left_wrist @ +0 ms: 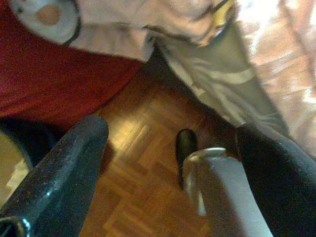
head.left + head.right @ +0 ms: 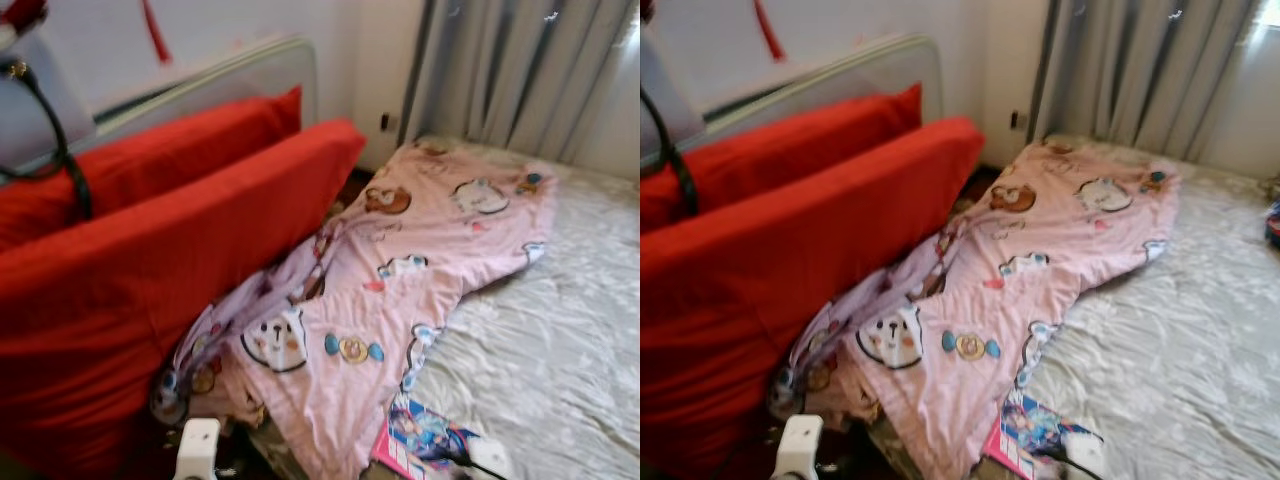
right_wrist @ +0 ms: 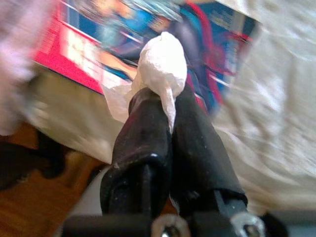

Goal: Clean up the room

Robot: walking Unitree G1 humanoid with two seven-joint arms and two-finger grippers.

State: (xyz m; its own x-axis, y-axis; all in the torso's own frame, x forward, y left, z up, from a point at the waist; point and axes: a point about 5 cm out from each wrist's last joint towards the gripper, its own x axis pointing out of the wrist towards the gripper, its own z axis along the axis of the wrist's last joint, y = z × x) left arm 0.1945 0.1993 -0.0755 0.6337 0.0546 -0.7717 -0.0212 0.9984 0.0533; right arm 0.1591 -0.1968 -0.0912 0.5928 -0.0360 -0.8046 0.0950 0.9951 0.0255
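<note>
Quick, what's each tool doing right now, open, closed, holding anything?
Left tool: open, holding nothing, above the wooden floor.
Right tool: closed on a crumpled white tissue, over the colourful book at the bed's edge.

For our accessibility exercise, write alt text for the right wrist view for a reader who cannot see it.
The right gripper, its two black fingers shut, pinches a crumpled white tissue above a colourful magazine lying on the pale bed sheet, with wooden floor below.
</note>
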